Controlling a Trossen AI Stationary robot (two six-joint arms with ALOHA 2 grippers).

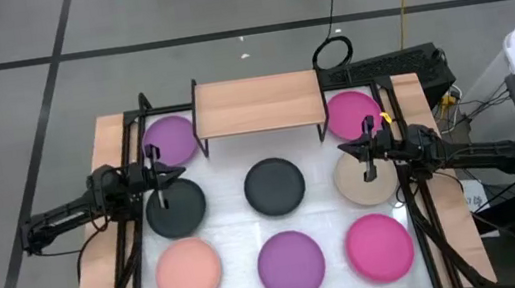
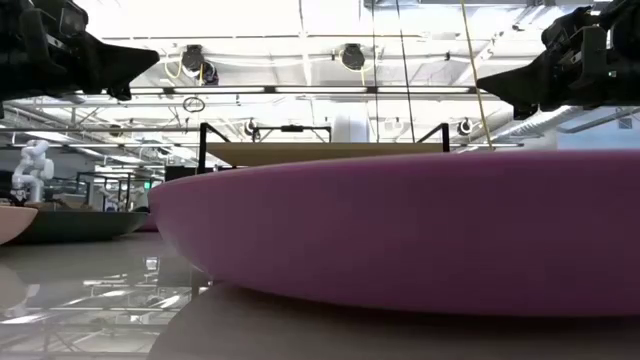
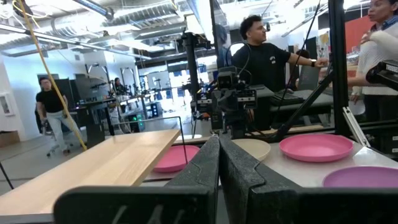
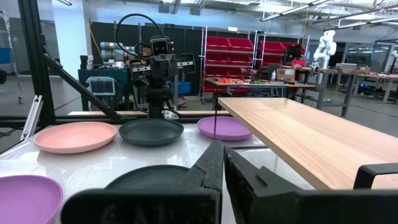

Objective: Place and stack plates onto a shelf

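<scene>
Eight round plates lie flat on the white table. In the high view, a purple plate (image 1: 171,139) and a magenta plate (image 1: 352,112) flank the light-wood shelf (image 1: 257,104). Two black plates (image 1: 175,206) (image 1: 274,185) and a beige plate (image 1: 364,180) form the middle row. A salmon plate (image 1: 189,271), a purple plate (image 1: 290,261) and a magenta plate (image 1: 379,245) form the near row. My left gripper (image 1: 173,173) (image 3: 219,155) hovers shut over the left black plate. My right gripper (image 1: 350,152) (image 4: 222,163) hovers shut over the beige plate.
The shelf top (image 3: 106,165) (image 4: 305,140) carries nothing and stands on thin black legs at the far edge. A black frame (image 1: 134,232) runs along both table sides. People (image 3: 267,53) stand beyond the table. The near purple plate (image 2: 400,240) fills the low view.
</scene>
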